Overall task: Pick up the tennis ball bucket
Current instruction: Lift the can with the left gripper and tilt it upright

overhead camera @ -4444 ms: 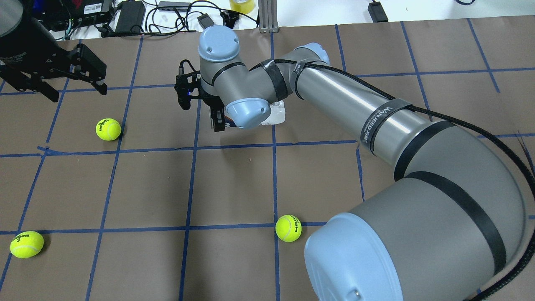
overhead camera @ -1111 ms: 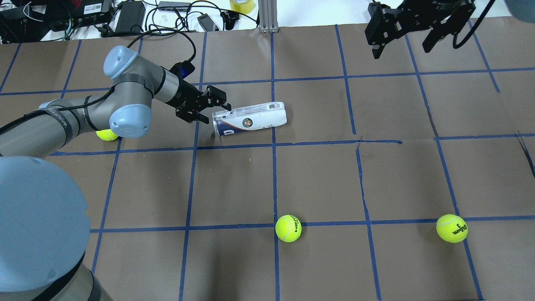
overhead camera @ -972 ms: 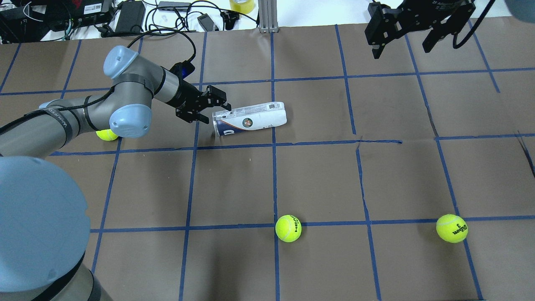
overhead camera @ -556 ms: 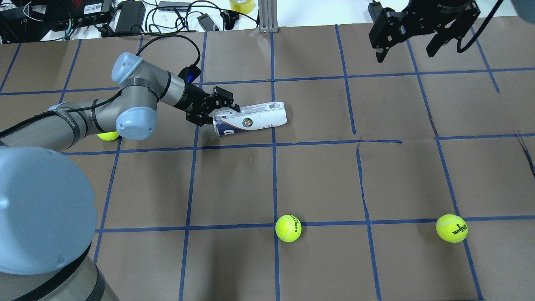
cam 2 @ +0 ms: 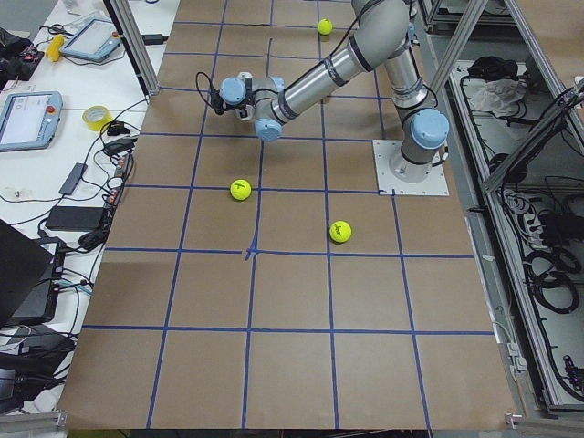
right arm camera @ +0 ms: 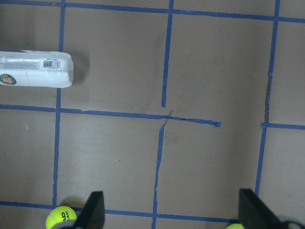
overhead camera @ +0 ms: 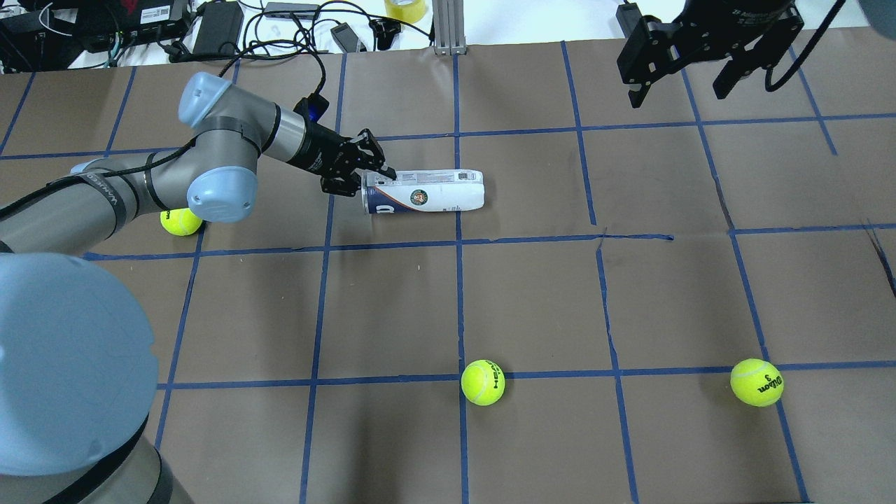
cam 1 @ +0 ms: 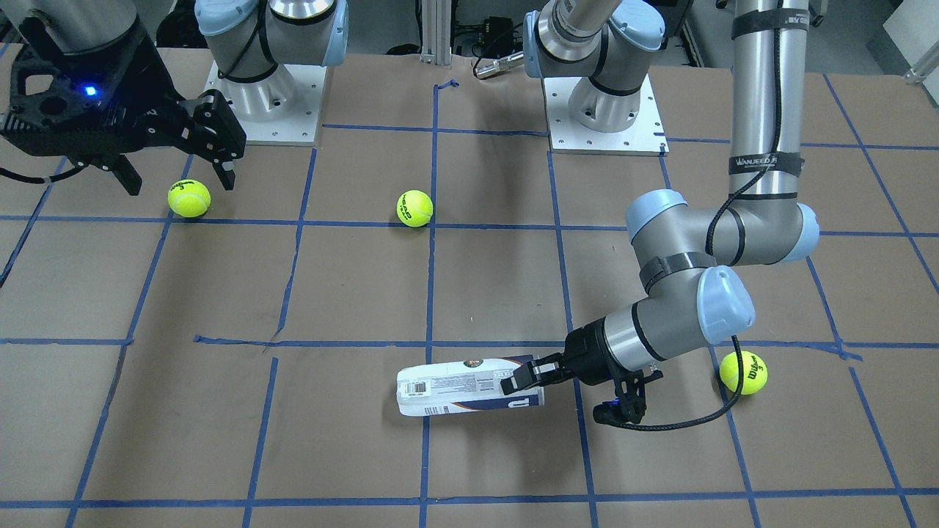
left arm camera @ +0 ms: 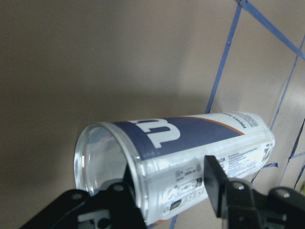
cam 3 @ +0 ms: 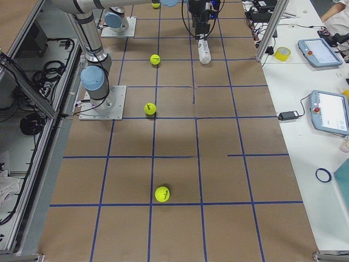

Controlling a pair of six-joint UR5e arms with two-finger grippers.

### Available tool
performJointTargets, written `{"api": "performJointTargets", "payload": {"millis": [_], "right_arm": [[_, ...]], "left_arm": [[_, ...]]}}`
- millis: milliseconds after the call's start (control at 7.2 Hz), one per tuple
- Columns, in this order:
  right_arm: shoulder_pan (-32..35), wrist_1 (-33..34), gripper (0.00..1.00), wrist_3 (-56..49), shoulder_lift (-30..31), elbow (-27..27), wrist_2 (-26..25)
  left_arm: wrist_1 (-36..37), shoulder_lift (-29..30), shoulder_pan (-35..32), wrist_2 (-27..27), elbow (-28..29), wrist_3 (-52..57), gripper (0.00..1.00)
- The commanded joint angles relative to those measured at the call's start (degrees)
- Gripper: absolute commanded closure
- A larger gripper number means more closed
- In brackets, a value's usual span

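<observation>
Since a half-second ago, the left gripper point(overhead camera: 367, 182) has pushed in, and the tennis ball bucket point(overhead camera: 427, 198) has swung parallel to the table's far edge. Its jaws stand apart: one finger point(left arm camera: 215, 183) is outside the clear wall and the other is inside the open mouth. We judge it should reach deeper, pinch firmly and lift slowly, because the long can will droop.

The bucket lies on its side near the far edge, left of centre. We read a white W on navy and see a barcode. Nearer us sit the HEAD ball point(overhead camera: 483, 382) and the Wilson 3 ball point(overhead camera: 757, 382). The right gripper point(overhead camera: 677, 91) hangs spread by the far right corner.

The tennis ball bucket point(left arm camera: 190, 143) is glossy clear plastic, the table cover point(overhead camera: 532, 301) matt paper.
</observation>
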State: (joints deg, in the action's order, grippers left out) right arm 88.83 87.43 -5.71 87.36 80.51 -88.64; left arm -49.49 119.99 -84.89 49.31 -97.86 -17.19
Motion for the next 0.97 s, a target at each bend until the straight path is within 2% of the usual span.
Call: {"api": "performJointTargets", "payload": {"millis": [0,139,278,417,556,694,833], "right_arm": [[-0.06,-0.07,0.0,0.0,0.0,0.0,-0.04],[-0.06,0.02,0.0,0.0,0.0,0.09,0.13],[-0.06,-0.07,0.0,0.0,0.0,0.09,0.05],[-0.06,0.02,0.0,0.0,-0.09,0.09,0.13],[-0.15,0.11,0.0,-0.26,-0.17,0.09,0.13],[-0.15,0.02,0.0,-0.26,-0.17,0.09,0.13],[-0.06,0.11,0.0,-0.35,-0.17,0.09,0.13]], "left_arm": [[-0.69,-1.86,-0.36,3.39,5.46,-10.37,1.0],[-4.7,-3.26,-1.75,9.16,9.75,-12.33,1.0],[-12.39,-4.23,-3.42,15.83,15.45,-12.52,1.0],[-17.95,-4.5,-5.61,24.17,21.25,-11.83,1.0],[-19.92,-4.33,-7.9,29.64,23.92,-9.38,1.0],[-19.42,-4.15,-10.27,37.96,23.86,-1.18,1.0],[-18.89,-3.72,-12.55,42.57,23.77,4.56,1.0]]}}
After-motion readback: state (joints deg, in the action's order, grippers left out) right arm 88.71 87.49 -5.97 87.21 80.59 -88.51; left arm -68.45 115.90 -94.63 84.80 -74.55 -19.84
